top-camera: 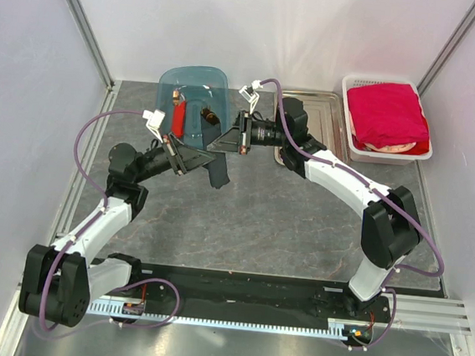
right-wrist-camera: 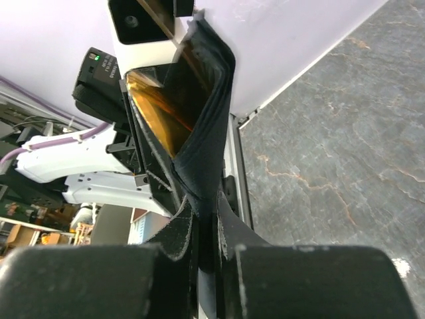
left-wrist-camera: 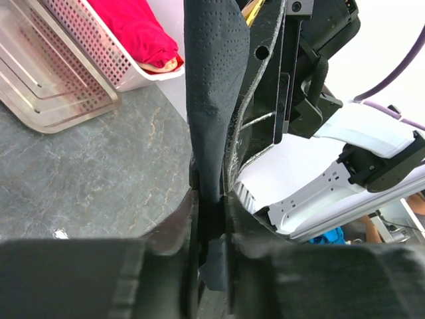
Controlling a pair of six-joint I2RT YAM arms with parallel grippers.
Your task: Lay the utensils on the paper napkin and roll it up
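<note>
Mid-roll, your left gripper (left-wrist-camera: 211,229) and right gripper (right-wrist-camera: 204,232) each pinched the paper napkin (left-wrist-camera: 214,100) wrapping the utensils (right-wrist-camera: 156,106); the next move probably needed tighter tucking.

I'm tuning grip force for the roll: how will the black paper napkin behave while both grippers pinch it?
Probably floppy: the paper napkin droops and folds between the left gripper and right gripper. It likely tears easily, looking thin and dot-embossed. The shiny gold utensils showing inside its fold may slip out.
</note>
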